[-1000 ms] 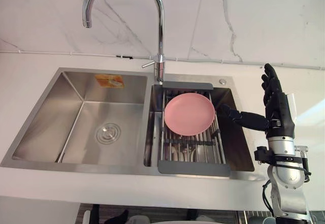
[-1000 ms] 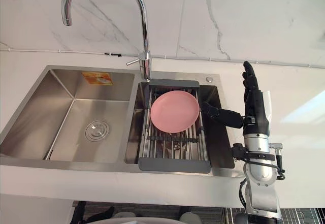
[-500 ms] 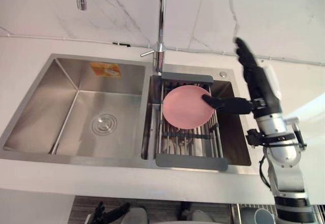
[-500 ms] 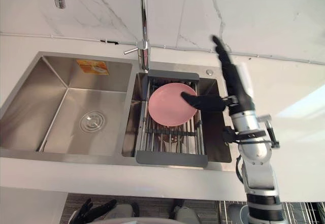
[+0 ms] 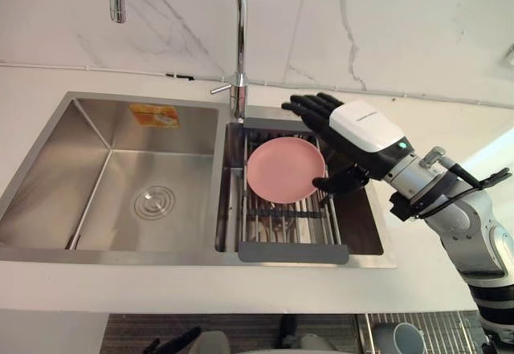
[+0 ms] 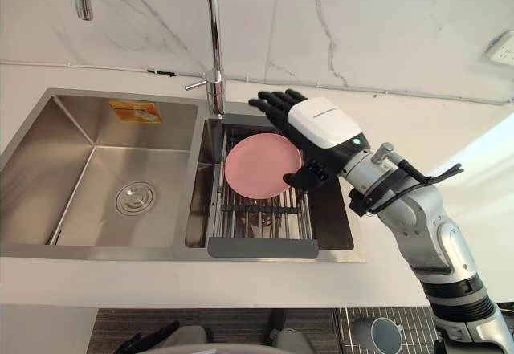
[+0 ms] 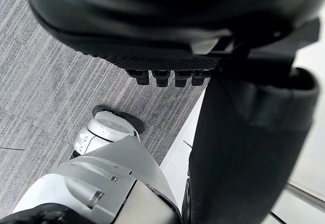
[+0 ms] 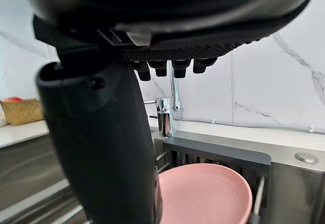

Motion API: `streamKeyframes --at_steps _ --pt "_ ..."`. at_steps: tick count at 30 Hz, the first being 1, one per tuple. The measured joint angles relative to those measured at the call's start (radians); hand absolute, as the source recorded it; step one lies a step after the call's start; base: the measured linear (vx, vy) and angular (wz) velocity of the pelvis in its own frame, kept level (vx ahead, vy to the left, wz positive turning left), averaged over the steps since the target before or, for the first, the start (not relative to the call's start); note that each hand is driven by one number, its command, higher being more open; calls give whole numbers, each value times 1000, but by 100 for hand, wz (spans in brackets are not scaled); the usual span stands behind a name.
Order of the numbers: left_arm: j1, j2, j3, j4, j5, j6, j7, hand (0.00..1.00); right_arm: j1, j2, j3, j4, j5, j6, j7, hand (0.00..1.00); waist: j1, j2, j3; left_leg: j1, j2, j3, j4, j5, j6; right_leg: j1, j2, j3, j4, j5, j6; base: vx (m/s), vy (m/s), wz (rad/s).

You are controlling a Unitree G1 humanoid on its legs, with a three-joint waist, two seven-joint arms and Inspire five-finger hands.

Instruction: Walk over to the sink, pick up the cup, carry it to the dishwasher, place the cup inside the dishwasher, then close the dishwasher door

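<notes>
A round pink dish (image 5: 285,170) lies on the grey drying rack (image 5: 293,251) in the sink's right basin. My right hand (image 5: 361,129) hovers open just over the dish's right rim, palm down; its fingers (image 5: 309,107) reach toward the tap and its thumb (image 5: 341,181) sits by the rim. In the right wrist view the pink dish (image 8: 203,193) sits below the straight fingers, with no contact visible. My left hand (image 7: 167,21) hangs open above a grey floor. A grey cup (image 5: 399,342) sits low at the front right, below the counter edge.
A tall chrome tap (image 5: 238,17) curves up behind the divider between the basins. The left basin (image 5: 120,177) holds only its drain. White counter surrounds the sink, with a marble wall behind. A wire rack (image 5: 438,330) shows below the counter at the right.
My right hand swung from upright beside the sink's right edge to palm down over the pink dish. The camera also shifted.
</notes>
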Motion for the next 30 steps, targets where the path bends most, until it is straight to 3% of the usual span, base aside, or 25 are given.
streamKeyframes --at_steps 4,12,21,30 --pt "-8 4 -2 2 0 20 1 100 4 0 33 0 -32 33 45 100 -1 -1 -6 2 2 0 -4 1 1 1 3 0 0 1 -2 -16 3 0" --pt "-15 11 -32 1 1 31 12 100 32 15 78 1 -88 40 64 100 1 3 -20 6 6 4 -9 2 1 1 6 2 -1 3 -4 -4 1 0" --pt "-16 15 -51 -2 1 41 15 100 102 113 107 31 -241 59 66 100 3 3 -37 15 5 2 -36 25 -5 3 6 -3 -1 5 -7 -14 -2 1" --pt "-16 15 -51 -3 2 53 23 100 170 191 109 66 -392 89 -11 100 4 7 -46 12 7 1 -49 35 2 3 7 -13 -5 10 -15 -42 4 4"
